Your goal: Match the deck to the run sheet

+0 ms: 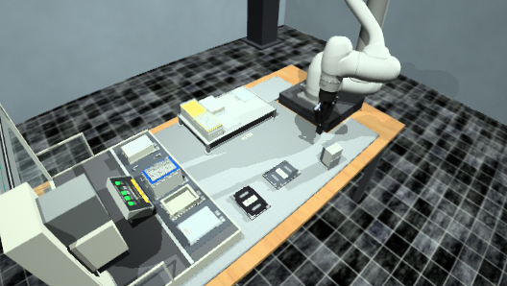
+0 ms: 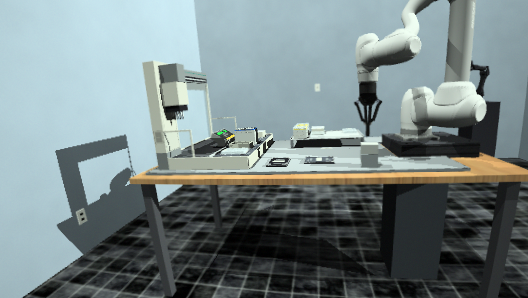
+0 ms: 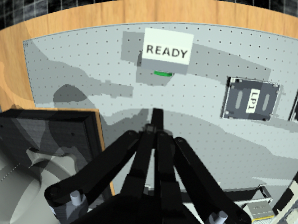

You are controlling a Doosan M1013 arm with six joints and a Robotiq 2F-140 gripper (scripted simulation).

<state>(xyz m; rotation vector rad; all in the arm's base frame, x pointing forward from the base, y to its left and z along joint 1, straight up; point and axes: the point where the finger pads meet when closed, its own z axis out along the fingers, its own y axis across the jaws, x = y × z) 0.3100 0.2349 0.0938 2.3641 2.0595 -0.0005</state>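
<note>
My gripper [image 1: 321, 129] [image 2: 368, 131] [image 3: 157, 116] is shut and empty, pointing down a little above the grey table mat. The white box with the READY key [image 1: 331, 154] [image 2: 369, 152] [image 3: 168, 52] stands just ahead of it, near the table's front edge, apart from the fingers. On the liquid handler's deck [image 1: 229, 234] at the far left stand a lidded plate [image 1: 201, 225], an open one-well reservoir [image 1: 181, 201], a blue-rimmed uncovered tip rack [image 1: 163, 173] and a pale sealed block [image 1: 138, 146].
The shelf unit [image 1: 246, 131] [image 2: 325, 142] holds a yellow-topped item [image 1: 196, 109] and several pale ones. Two black nests [image 1: 250, 202] [image 1: 281, 176] [image 3: 252, 99] lie on the mat. The arm's black pedestal [image 1: 295, 98] is behind the gripper. The handler's gantry [image 2: 172, 92] stands over the deck.
</note>
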